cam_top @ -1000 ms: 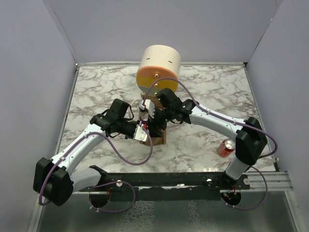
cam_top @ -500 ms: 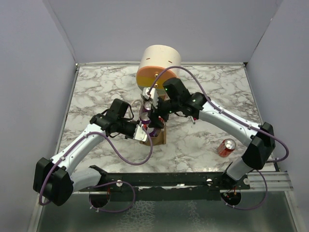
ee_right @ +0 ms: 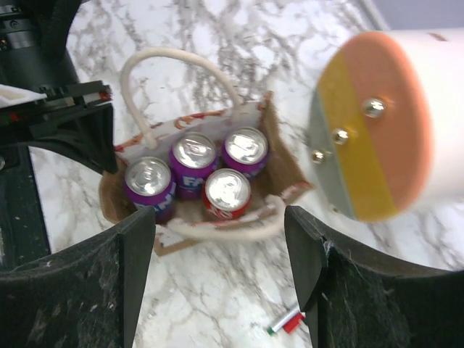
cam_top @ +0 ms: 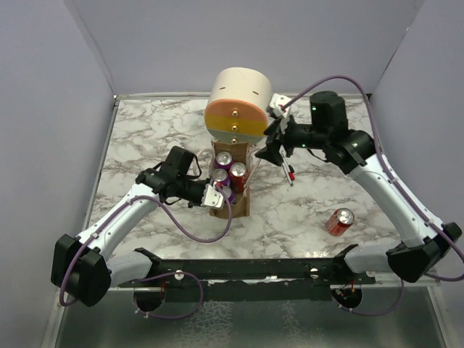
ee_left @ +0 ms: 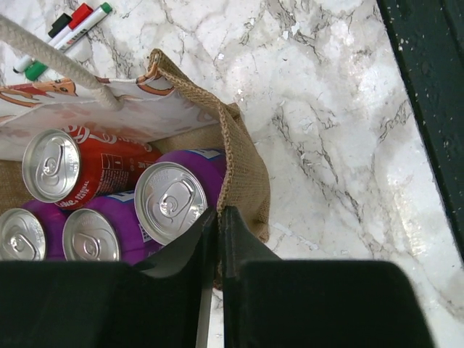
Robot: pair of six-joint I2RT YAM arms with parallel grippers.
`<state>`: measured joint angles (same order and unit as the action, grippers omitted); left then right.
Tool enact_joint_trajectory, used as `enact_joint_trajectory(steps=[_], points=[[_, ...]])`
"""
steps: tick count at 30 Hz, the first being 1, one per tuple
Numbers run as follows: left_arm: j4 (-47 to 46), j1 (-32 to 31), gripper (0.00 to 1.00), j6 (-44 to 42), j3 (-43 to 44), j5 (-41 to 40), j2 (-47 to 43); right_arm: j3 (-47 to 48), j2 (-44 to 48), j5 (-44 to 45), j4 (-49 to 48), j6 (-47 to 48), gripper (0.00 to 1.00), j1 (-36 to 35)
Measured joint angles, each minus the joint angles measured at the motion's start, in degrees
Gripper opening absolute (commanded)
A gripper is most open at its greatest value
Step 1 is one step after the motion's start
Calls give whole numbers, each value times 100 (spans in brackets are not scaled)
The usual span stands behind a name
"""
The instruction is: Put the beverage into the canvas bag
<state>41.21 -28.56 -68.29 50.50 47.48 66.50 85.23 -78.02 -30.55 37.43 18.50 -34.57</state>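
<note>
The bag point(cam_top: 233, 203) stood upright at the middle of the marble surface point(cam_top: 145, 138), just in front of the cylinder point(cam_top: 236, 109) with its orange and yellow fronts. Four cans stood inside it: three purple cans point(ee_right: 193, 156) and one red can point(ee_right: 227, 190). On one purple can we could make out only white letters beginning "FA". The red can carried white script and small print that we could not read with certainty. The bag's lining bore an orange-brown print with no legible words.

The left jaws were pinched narrow on the bag's burlap rim at a corner, just beside a purple can. The right jaws stood wide and held nothing, raised above the surface to the right of the cylinder and apart from the bag.

A loose can point(cam_top: 339, 221), also red, stood upright on the surface, well to the right of the bag. Markers point(ee_left: 72, 25) with red, green and black caps lay near the bag's right side.
</note>
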Motion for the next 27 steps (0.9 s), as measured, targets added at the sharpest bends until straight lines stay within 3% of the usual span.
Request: enact_joint_trajectory(steps=[4,7,15,27], points=[[-4,-2,27,256,26,0,33,-17,575,-149,136,131,73,597],[26,-2,43,448,50,0,35,-289,1128,-260,184,195,75,1193],[289,-7,68,881,361,11,37,-1687,2144,-256,634,369,83,2693],[479,-7,83,1342,861,72,57,-2494,2367,1213,1919,802,100,2791]])
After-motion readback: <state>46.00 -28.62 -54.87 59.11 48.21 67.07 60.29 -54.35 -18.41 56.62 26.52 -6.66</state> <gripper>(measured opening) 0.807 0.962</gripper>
